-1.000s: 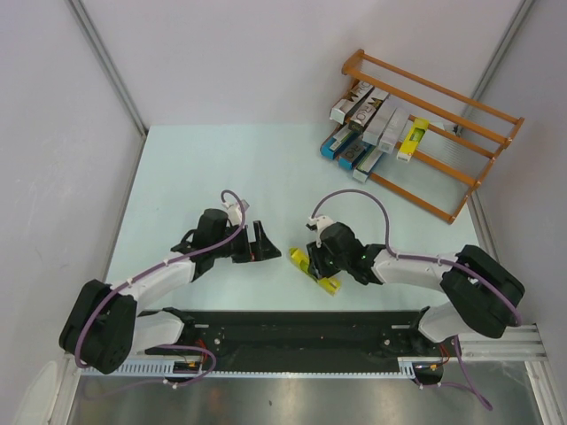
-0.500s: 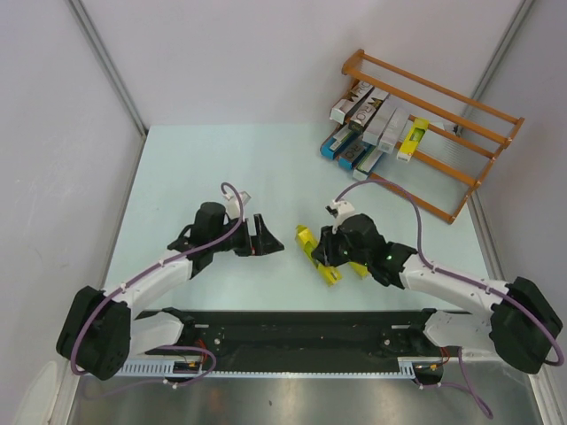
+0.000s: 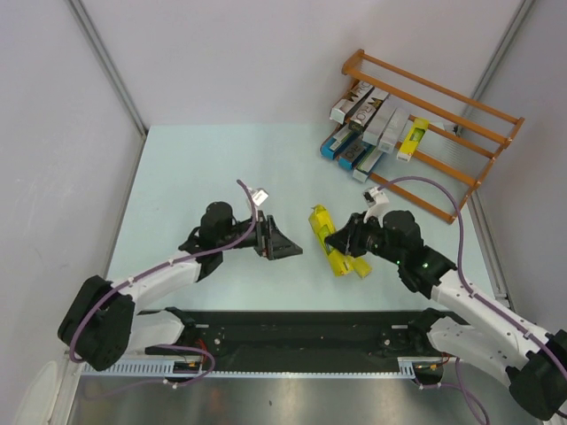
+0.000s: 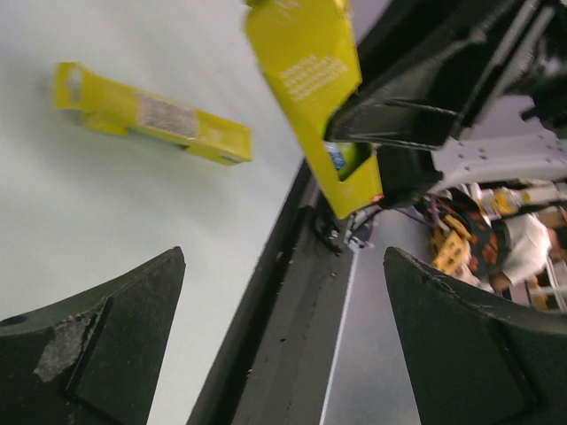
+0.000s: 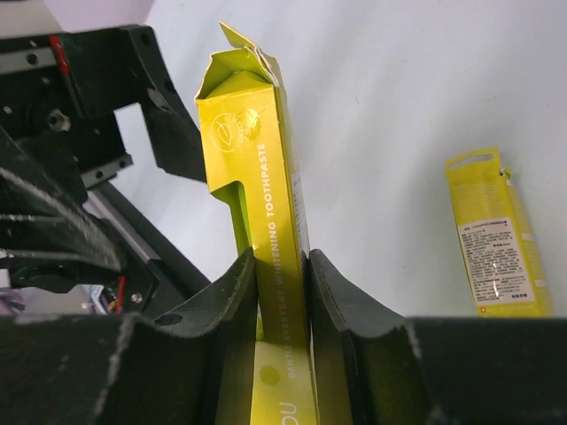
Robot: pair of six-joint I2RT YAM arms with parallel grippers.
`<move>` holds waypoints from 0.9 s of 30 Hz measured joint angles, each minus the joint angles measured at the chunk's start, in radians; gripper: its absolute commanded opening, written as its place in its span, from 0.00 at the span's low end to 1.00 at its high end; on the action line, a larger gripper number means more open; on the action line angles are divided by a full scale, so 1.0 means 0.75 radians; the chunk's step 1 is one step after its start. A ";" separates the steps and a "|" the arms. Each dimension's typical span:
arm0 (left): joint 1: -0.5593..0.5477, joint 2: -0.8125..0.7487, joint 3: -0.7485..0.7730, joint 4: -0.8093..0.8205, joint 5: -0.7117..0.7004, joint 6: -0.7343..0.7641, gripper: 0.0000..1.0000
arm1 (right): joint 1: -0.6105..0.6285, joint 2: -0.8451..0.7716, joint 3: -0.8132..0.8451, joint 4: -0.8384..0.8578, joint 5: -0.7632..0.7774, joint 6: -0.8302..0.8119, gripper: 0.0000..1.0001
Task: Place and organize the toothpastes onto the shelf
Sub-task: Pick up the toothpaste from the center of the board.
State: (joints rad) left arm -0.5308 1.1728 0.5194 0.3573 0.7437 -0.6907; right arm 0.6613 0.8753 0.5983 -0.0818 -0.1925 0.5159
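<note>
My right gripper (image 3: pixel 342 241) (image 5: pixel 280 258) is shut on a yellow toothpaste carton (image 3: pixel 321 223) (image 5: pixel 257 150) and holds it above the table, with its opened flap end pointing toward the back of the table. A second yellow toothpaste carton (image 3: pixel 358 266) (image 5: pixel 496 239) (image 4: pixel 151 115) lies flat on the table beside it. My left gripper (image 3: pixel 282 241) (image 4: pixel 283 257) stands open and empty just left of the held carton (image 4: pixel 310 80). At the far right the wooden shelf (image 3: pixel 443 119) carries silver cartons (image 3: pixel 368 111), blue cartons (image 3: pixel 341 142) and one yellow carton (image 3: pixel 412 140).
The black base rail (image 3: pixel 301 332) runs along the near edge of the pale table (image 3: pixel 195 168). Grey walls close in on the left and back, and the shelf stands in the far right corner.
The right gripper has closed on a yellow carton and carried it off the table, away from the near edge and to the right. The left gripper has shifted slightly right, staying open.
</note>
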 measured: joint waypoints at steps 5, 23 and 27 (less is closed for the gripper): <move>-0.127 0.116 0.004 0.291 0.079 -0.094 1.00 | -0.069 -0.078 -0.035 0.014 -0.135 0.041 0.22; -0.161 0.633 0.103 1.239 0.175 -0.785 0.81 | -0.155 -0.205 -0.115 0.227 -0.508 0.157 0.25; -0.162 0.613 0.103 1.254 0.174 -0.791 0.78 | -0.155 -0.203 -0.117 0.250 -0.531 0.165 0.25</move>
State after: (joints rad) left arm -0.6521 1.6325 0.5968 1.2980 0.8745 -1.2842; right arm 0.5453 0.7231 0.5102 0.1055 -0.5903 0.6399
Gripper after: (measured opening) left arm 0.800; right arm 0.282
